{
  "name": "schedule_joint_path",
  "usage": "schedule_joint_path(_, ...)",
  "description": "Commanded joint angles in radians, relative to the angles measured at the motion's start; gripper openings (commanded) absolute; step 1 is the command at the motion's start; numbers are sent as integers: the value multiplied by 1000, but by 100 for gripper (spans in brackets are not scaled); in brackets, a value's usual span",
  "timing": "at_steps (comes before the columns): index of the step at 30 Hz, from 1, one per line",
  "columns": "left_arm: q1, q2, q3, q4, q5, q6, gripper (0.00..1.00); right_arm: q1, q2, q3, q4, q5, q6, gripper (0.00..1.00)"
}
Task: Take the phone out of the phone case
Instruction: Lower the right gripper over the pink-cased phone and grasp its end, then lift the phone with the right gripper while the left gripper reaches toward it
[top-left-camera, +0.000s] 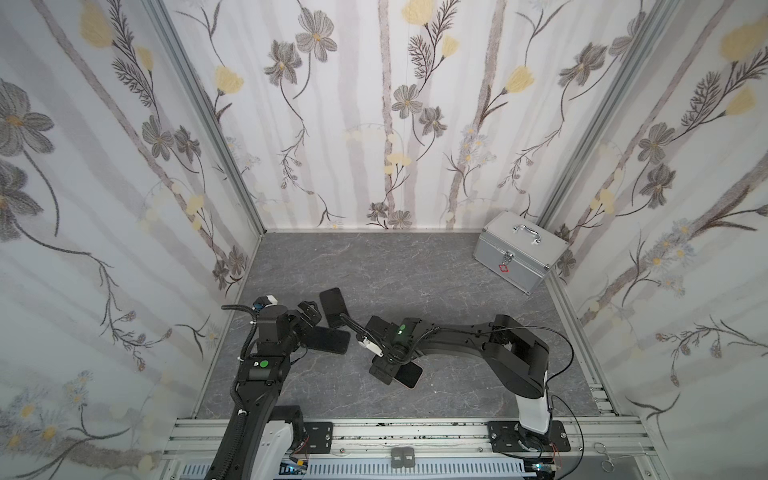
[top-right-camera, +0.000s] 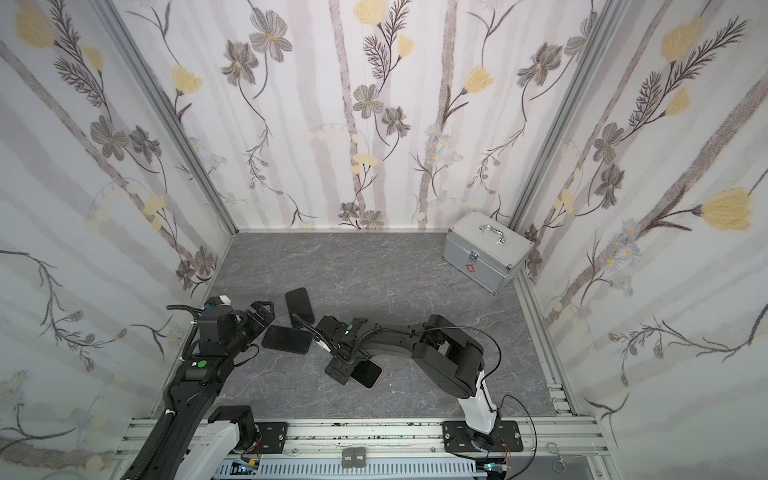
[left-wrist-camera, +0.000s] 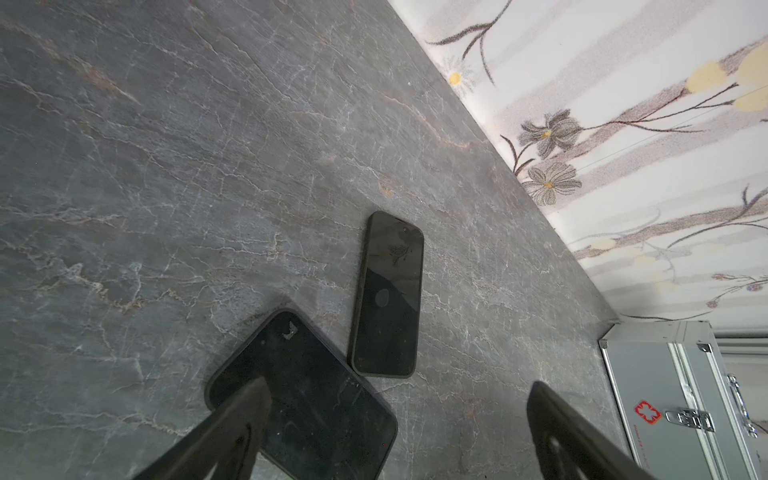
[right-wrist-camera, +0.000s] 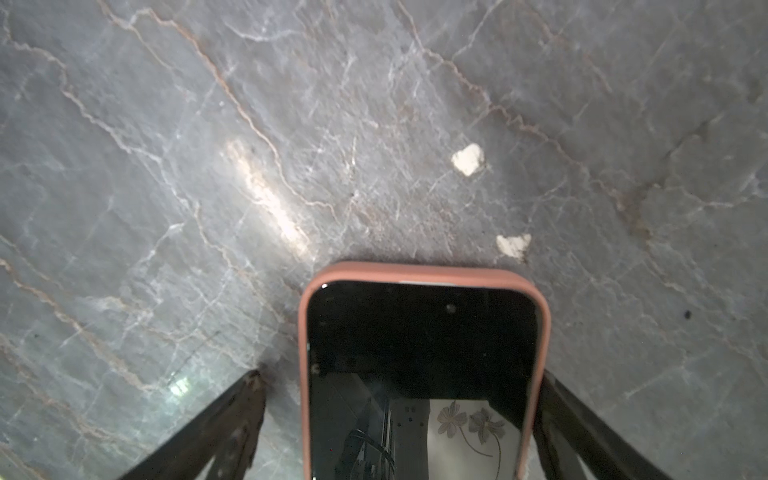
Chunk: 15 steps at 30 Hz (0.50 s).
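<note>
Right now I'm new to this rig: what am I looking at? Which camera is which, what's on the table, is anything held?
These are two robot arms, each ending in a two-finger gripper, working over a grey stone-look table. The two wide pictures come from one overhead stereo camera. The two close-ups come from a camera on each wrist.

On the table lie a phone in a salmon case, a slim dark slab, a wider dark slab (phones or empty cases, I cannot tell), and a silver box at the back right.

The right gripper straddles the cased phone with its jaws open, not clamped. The left gripper is open near the dark slabs, holding nothing.
</note>
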Motion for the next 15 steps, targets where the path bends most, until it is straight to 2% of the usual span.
schedule_joint_path(1, 0, 13, 6, -12, -23, 10, 100, -1, 30, -2, -36, 15, 16, 91)
schedule_joint_path(6, -1, 41, 12, -17, -36, 16, 100, -30, 38, -3, -37, 7, 48, 77)
schedule_joint_path(11, -15, 73, 18, -17, -38, 18, 100, -88, 18, -13, -41, 19, 114, 72)
schedule_joint_path(15, -67, 94, 33, -15, -60, 18, 100, -136, -13, -44, -25, 21, 190, 72)
